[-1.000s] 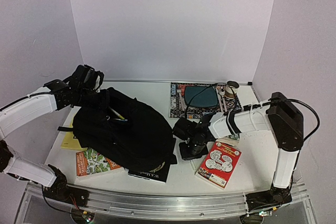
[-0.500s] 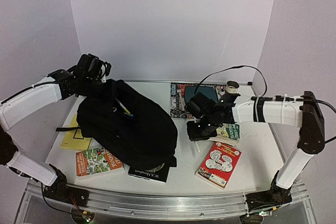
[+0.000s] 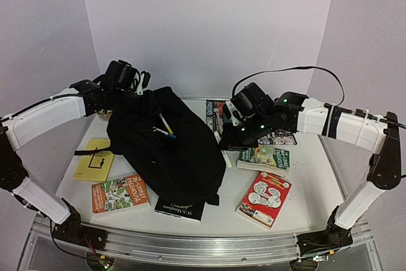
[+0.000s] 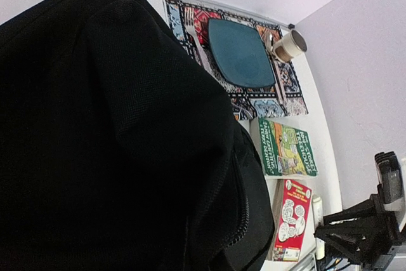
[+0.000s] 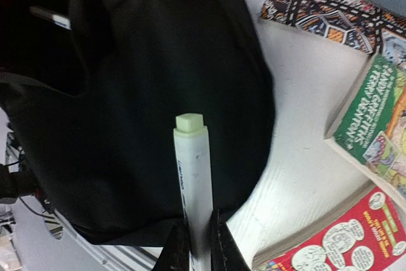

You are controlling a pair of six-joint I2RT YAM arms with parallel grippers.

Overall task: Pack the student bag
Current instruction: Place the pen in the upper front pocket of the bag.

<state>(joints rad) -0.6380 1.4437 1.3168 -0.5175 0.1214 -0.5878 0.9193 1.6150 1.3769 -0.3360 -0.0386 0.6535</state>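
Pale lilac walls (image 3: 209, 23) hem the smooth white bench (image 3: 314, 188), which is crowded with colourful paperback books (image 3: 264, 198). Left of centre, the soft black fabric student bag (image 3: 174, 157) stands propped: limp, probably light, prone to slump, and best taken by its top edge. The left hand (image 3: 129, 82) is closed there, seemingly pinching fabric. The right hand (image 5: 193, 236) clamps a slim, rigid white marker pen (image 5: 190, 169) near the bag.

Student bag (image 3: 174, 160) propped up left of centre, pens (image 3: 163, 126) poking from its pocket; left gripper (image 3: 132, 85) clamped on its top edge; right gripper (image 3: 224, 140) pinches white marker (image 3: 227, 158), tip down, just beside bag; yellow book (image 3: 95, 158) and orange-green book (image 3: 119, 193) on the left; black book (image 3: 181, 208) partly under bag; green book (image 3: 266, 157) and red book (image 3: 264, 198) on the right.
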